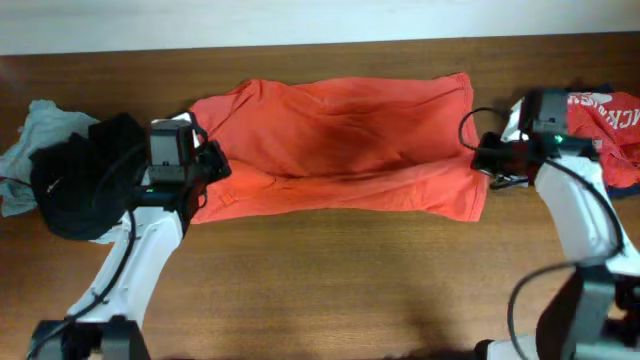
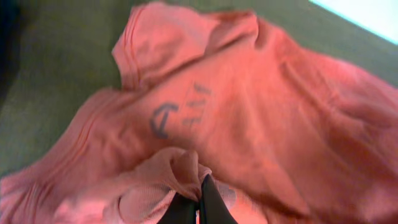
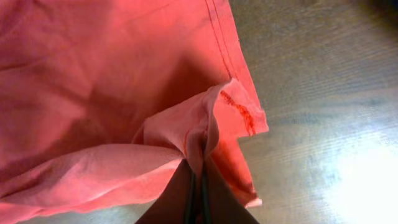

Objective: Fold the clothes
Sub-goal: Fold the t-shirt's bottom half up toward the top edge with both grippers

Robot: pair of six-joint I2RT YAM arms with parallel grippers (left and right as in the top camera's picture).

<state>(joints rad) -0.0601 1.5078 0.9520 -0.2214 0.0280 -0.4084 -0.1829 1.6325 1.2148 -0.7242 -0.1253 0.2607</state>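
Orange-red cloth fills the middle of the overhead view. The T-shirt (image 1: 340,140) lies crosswise on the wooden table (image 1: 330,270), held at each end. The likely risk is uneven pulling: if one arm lifts or travels faster than the other, the shirt may skew or drag into a crooked fold. The left gripper (image 1: 205,165) sits at the shirt's left edge, beside a black garment (image 1: 75,185) and a pale grey-blue one (image 1: 40,125). The right gripper (image 1: 480,150) meets the opposite edge, near a red garment with white lettering (image 1: 610,115). Both arms reach in low from the near side.

From the left wrist, the left gripper (image 2: 198,199) pinches only a small bunched tuck of the T-shirt (image 2: 267,118), its jaws pressed together on it. A bite that thin could slip under tension. The wrist looks down and forward over a dark printed mark (image 2: 163,119).

From the right wrist, the right gripper (image 3: 196,186) is clamped on a gathered corner of the T-shirt (image 3: 93,74), just below the stitched hem (image 3: 221,37). It may be holding more than one layer, which could fold unevenly. The wrist points down at the table (image 3: 323,93) edge of the cloth.
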